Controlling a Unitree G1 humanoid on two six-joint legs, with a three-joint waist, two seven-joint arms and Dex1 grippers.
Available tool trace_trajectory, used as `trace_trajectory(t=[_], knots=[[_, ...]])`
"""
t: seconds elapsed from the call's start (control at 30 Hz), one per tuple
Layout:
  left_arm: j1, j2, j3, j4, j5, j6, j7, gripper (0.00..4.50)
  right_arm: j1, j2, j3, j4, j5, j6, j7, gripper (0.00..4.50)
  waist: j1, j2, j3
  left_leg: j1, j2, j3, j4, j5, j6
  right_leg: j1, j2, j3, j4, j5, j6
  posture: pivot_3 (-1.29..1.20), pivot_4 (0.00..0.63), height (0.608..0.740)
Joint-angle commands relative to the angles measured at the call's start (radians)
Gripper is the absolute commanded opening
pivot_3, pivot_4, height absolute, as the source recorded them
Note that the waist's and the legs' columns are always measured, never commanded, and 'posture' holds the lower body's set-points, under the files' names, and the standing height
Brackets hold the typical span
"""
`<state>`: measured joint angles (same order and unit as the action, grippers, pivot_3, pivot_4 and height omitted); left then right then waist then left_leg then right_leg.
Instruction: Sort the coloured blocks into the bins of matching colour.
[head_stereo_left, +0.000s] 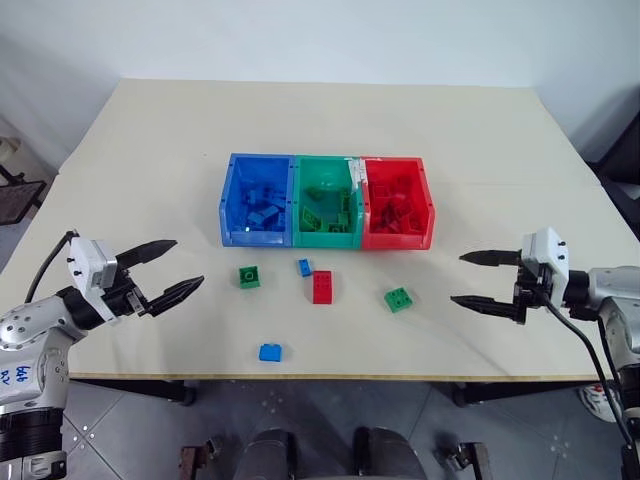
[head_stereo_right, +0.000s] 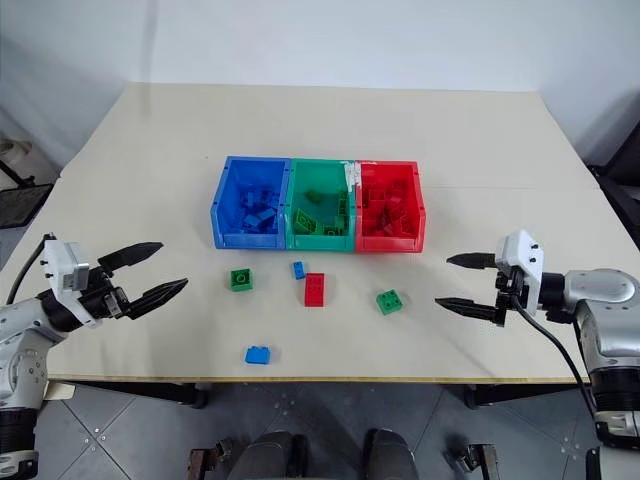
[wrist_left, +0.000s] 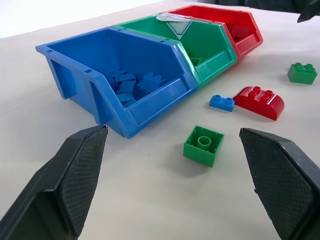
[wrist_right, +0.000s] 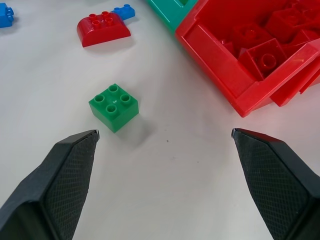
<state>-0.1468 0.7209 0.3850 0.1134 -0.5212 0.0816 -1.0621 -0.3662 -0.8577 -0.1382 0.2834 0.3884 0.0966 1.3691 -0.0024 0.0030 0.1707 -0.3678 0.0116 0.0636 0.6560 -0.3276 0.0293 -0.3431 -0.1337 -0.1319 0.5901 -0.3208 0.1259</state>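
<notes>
Three joined bins stand mid-table: blue bin (head_stereo_left: 258, 199), green bin (head_stereo_left: 327, 200), red bin (head_stereo_left: 397, 202), each holding bricks of its colour. In front of them lie loose blocks: a green block (head_stereo_left: 249, 276), a small blue block (head_stereo_left: 304, 267), a red block (head_stereo_left: 322, 286), another green block (head_stereo_left: 398, 299) and a blue block (head_stereo_left: 270, 352) near the front edge. My left gripper (head_stereo_left: 165, 271) hovers open at the left, pointing toward the left green block (wrist_left: 203, 145). At the right, my right gripper (head_stereo_left: 478, 281) is open, facing the right green block (wrist_right: 114, 106).
The beige table (head_stereo_left: 320, 130) has open room behind and beside the bins. Its front edge (head_stereo_left: 330, 377) runs just below the lone blue block. Grey tiled floor lies beyond the edge.
</notes>
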Motion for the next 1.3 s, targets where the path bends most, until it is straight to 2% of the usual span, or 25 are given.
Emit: trace_trajectory(t=[0.03, 0.17, 0.23, 0.47, 0.73, 0.83, 1.07, 1.2, 1.3], knots=[[-0.017, 0.003, 0.008, -0.005, -0.007, -0.023, -0.009, 4.50, -0.005, -0.018, -0.040, -0.009, 0.014, -0.009, -0.011, 4.45, 0.000, 0.000, 0.000, 0.000, 0.000, 0.000, 0.000, 0.000, 0.000, 0.000, 0.000, 0.000, 0.000, 0.000, 0.000, 0.00, 0.150, 0.740], [-0.027, -0.008, 0.004, -0.019, 0.008, -0.019, 0.042, 4.50, -0.001, -0.018, -0.039, -0.012, 0.011, -0.006, -0.021, 4.45, 0.002, 0.000, 0.000, 0.000, 0.000, 0.000, 0.000, 0.000, 0.000, 0.000, 0.000, 0.000, 0.000, 0.000, 0.000, 0.00, 0.150, 0.740], [-0.047, -0.022, 0.012, -0.026, -0.031, 0.035, 0.071, 4.50, 0.001, -0.018, -0.038, -0.016, 0.011, -0.005, -0.027, 4.45, 0.003, 0.000, 0.000, 0.000, 0.000, 0.000, 0.001, 0.000, 0.000, 0.000, 0.000, 0.000, 0.000, 0.000, 0.000, 0.00, 0.150, 0.740], [-0.040, -0.014, -0.060, -0.055, 0.015, 0.010, 0.003, 4.50, 0.074, -0.066, -0.041, -0.077, 0.005, 0.023, -0.009, 4.45, 0.004, 0.000, 0.000, 0.000, 0.000, 0.000, 0.001, 0.000, 0.000, 0.000, 0.001, 0.000, 0.001, 0.000, 0.000, 0.00, 0.150, 0.740], [-0.048, 0.002, -0.118, 0.021, 0.022, -0.027, -0.143, 4.50, 0.235, -0.201, -0.146, -0.063, 0.001, -0.007, 0.037, 4.45, 0.005, 0.000, 0.000, 0.000, -0.001, 0.001, 0.001, 0.000, 0.001, 0.001, 0.002, -0.001, 0.000, 0.000, 0.000, 0.00, 0.150, 0.740], [-0.053, -0.003, -0.119, 0.039, 0.019, -0.038, -0.166, 4.50, 0.266, -0.216, -0.161, -0.082, -0.003, 0.001, 0.026, 4.45, 0.004, 0.000, 0.000, 0.000, 0.000, 0.001, 0.001, 0.000, 0.001, 0.001, 0.002, -0.001, 0.000, 0.000, 0.000, 0.00, 0.150, 0.740], [-0.019, -0.010, -0.068, 0.012, -0.023, -0.056, -0.184, 4.50, 0.204, -0.155, -0.055, -0.201, -0.012, 0.072, -0.027, 4.45, -0.001, 0.000, 0.000, 0.000, 0.001, 0.001, 0.001, 0.000, 0.000, 0.000, 0.001, 0.000, 0.000, 0.000, 0.000, 0.00, 0.150, 0.740], [0.025, -0.032, 0.040, 0.026, -0.055, -0.121, -0.141, 4.50, 0.095, -0.061, 0.054, -0.214, -0.042, 0.111, -0.084, 4.45, 0.000, 0.000, 0.000, 0.000, 0.001, 0.000, 0.002, 0.000, 0.000, 0.000, 0.000, 0.001, 0.000, 0.000, 0.000, 0.00, 0.150, 0.740], [0.079, -0.007, 0.054, 0.016, -0.069, -0.092, -0.186, 4.50, 0.019, 0.014, 0.121, -0.172, -0.081, 0.109, -0.121, 4.45, -0.001, 0.001, 0.000, 0.000, 0.001, 0.000, 0.002, -0.001, 0.000, 0.000, 0.000, 0.001, 0.000, 0.000, 0.000, 0.00, 0.150, 0.740]])
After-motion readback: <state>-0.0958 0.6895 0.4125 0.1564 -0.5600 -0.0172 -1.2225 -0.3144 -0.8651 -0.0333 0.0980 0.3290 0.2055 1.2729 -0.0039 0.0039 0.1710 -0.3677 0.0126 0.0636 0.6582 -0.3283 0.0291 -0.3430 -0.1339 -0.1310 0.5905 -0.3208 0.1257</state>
